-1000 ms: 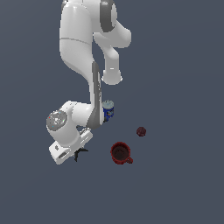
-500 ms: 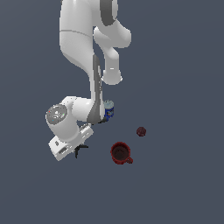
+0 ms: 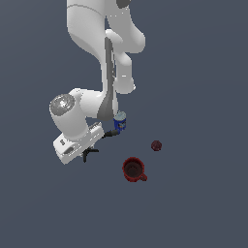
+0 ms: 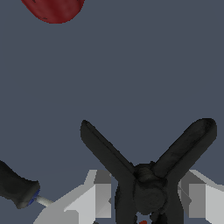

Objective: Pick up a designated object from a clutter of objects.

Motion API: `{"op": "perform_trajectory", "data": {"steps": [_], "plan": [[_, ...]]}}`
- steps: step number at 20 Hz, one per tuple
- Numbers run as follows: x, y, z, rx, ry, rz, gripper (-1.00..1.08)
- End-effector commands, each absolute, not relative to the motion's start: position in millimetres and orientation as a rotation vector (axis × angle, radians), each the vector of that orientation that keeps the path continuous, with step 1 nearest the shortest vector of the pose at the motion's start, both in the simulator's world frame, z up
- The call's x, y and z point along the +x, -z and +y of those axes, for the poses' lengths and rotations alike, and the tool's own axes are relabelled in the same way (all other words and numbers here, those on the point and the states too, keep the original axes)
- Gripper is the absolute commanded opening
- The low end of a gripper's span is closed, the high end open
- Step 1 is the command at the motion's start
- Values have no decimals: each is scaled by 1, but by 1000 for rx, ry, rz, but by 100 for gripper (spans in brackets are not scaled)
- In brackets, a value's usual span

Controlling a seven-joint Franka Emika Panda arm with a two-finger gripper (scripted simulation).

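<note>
Wrist view: end effector (image 4: 148, 199) fingers (image 4: 98, 192) straddle the small black clamp (image 4: 146, 175) at its hinge, jaws partly open, contact not confirmable. Prongs splay outward. Exterior view: clamp (image 3: 89, 153) under the hand, near the blue can (image 3: 119, 121); red mug (image 3: 133, 169) apart.

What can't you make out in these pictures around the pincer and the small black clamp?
- Exterior view: the pincer's fingertips, hidden behind the white hand; only the clamp's prongs stick out.
- Wrist view: whether the fingers touch the clamp; its lower part is cut off by the frame edge.
- Wrist view: the red mug and the screwdriver, both cropped by edges.
</note>
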State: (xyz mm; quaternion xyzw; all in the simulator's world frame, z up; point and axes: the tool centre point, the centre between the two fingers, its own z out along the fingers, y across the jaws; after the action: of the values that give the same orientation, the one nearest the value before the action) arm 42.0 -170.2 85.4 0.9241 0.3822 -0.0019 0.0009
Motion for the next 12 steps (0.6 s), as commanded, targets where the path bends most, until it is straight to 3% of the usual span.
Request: {"op": "perform_trajectory", "data": {"steps": [1,12], "plan": [[30,-103,-168,2900,6,1200,-100],[-20,-180,-156,2899,9,1199,-100]]}}
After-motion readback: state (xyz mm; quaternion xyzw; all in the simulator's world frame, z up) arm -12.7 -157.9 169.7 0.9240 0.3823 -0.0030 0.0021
